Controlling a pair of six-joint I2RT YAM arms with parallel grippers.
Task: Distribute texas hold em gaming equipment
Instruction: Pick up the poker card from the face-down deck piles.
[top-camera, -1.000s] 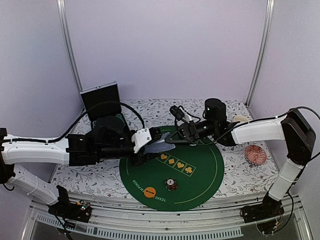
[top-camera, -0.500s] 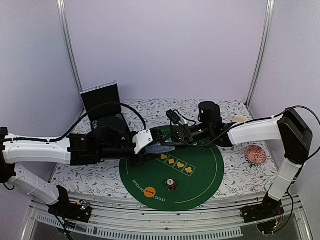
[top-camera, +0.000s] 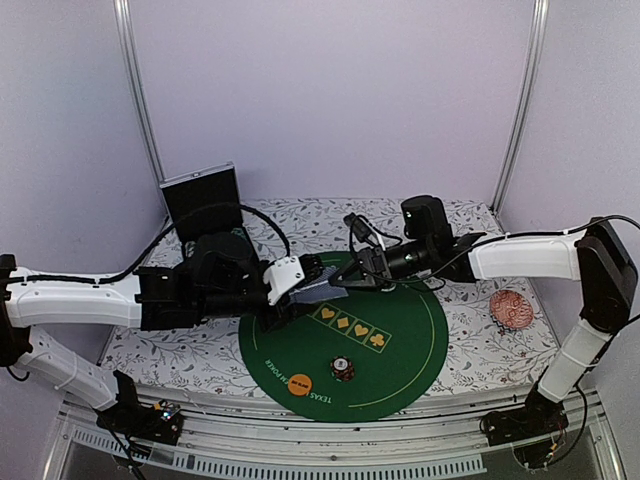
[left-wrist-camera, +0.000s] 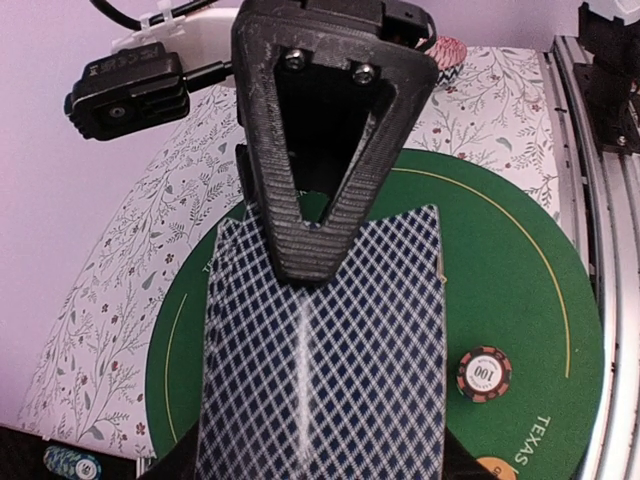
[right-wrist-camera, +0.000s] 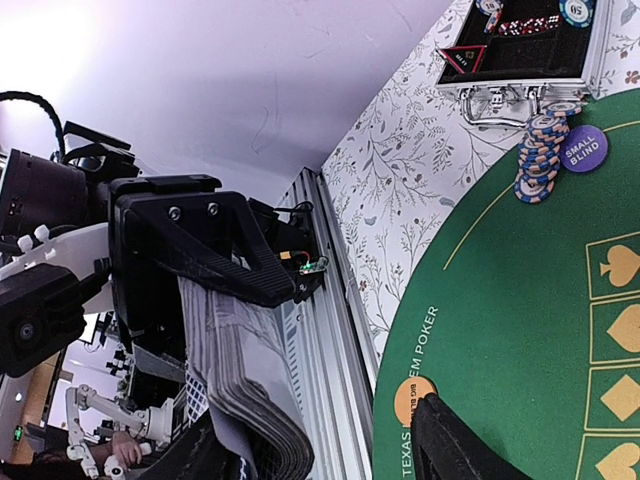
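Left tool (left-wrist-camera: 316, 275) grips cards (left-wrist-camera: 330, 370); chip (left-wrist-camera: 484, 373) reads 100.

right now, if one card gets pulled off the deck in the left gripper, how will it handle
Probably thin and bendy: the deck bows along its edge. Likely slippery: its cards sit slightly fanned, so one should slide free.

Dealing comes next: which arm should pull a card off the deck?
Right. The left gripper is clamped on the card deck and should keep holding it; the right gripper stands open right at the deck's edge.
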